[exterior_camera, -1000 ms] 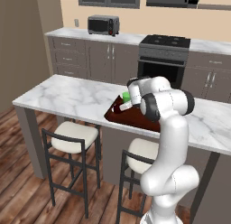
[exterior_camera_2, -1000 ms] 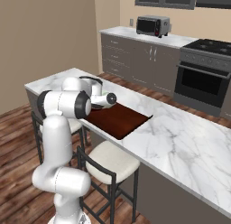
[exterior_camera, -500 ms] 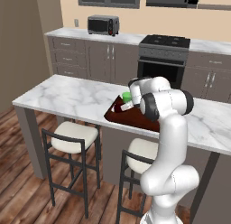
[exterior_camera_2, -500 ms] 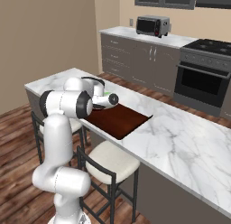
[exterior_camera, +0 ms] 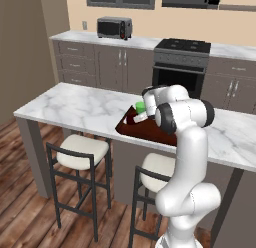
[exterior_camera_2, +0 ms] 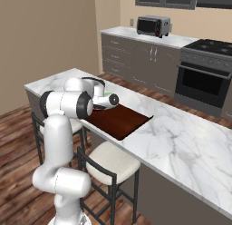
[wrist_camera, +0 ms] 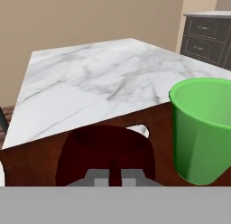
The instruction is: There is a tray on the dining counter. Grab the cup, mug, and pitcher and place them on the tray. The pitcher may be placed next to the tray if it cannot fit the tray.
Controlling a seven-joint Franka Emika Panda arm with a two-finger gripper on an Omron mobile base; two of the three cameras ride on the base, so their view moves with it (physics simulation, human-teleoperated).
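**Mug held low over the tray, next to the cup**

Motion over the last second is slight. The arm stays reached over the tray (exterior_camera_2: 120, 122) on the dining counter (exterior_camera: 75, 104), and in the left base view the gripper (exterior_camera: 137, 118) sits a little further right over the tray's near-left end than it did a second ago. Nothing else on the counter has shifted.

In the hand view the fingertips (wrist_camera: 111, 175) are pressed almost together, pinching what looks like the near wall of the dark maroon mug (wrist_camera: 103, 151). The mug hangs over the tray's end, just inside the cut-out handle. I cannot tell whether its base is touching the wood yet.

The green cup (wrist_camera: 203, 133) stands upright on the tray, just beside the mug and clear of it.

By my reading, the cup is done and the mug is at the point of being set down. The likely next moves are to finish lowering, release, and lift straight up so the cup is not knocked. The pitcher would then be the last item to bring to the tray.
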